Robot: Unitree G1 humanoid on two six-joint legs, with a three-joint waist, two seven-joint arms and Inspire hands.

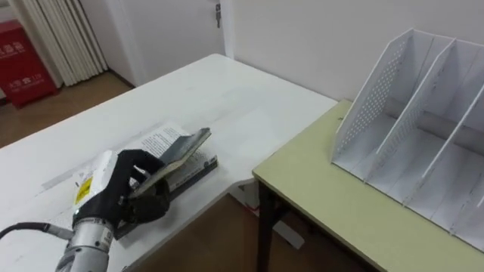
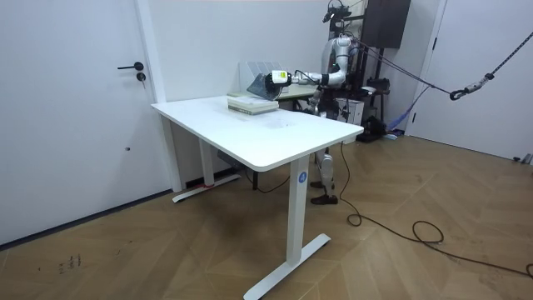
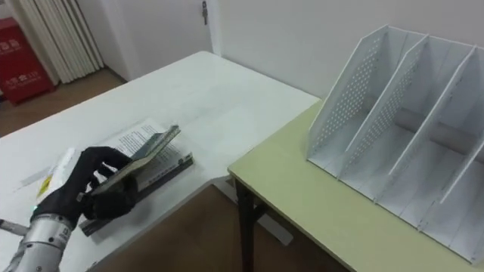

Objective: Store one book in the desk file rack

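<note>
One book [image 1: 185,147] tilts up off a pile [image 1: 193,172] on the white table [image 1: 227,98] at near left, clasped in the left hand's [image 1: 125,189] curled fingers, well apart from the file rack [image 1: 408,128] on the right desk [image 1: 333,204].

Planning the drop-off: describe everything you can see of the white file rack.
The white file rack stands upright on the pale green desk, near the wall. Its end panel is perforated; slanted dividers form open-fronted compartments, those visible empty. It looks like plastic or thin metal. As far as shown, it rests on the desk alone.
</note>
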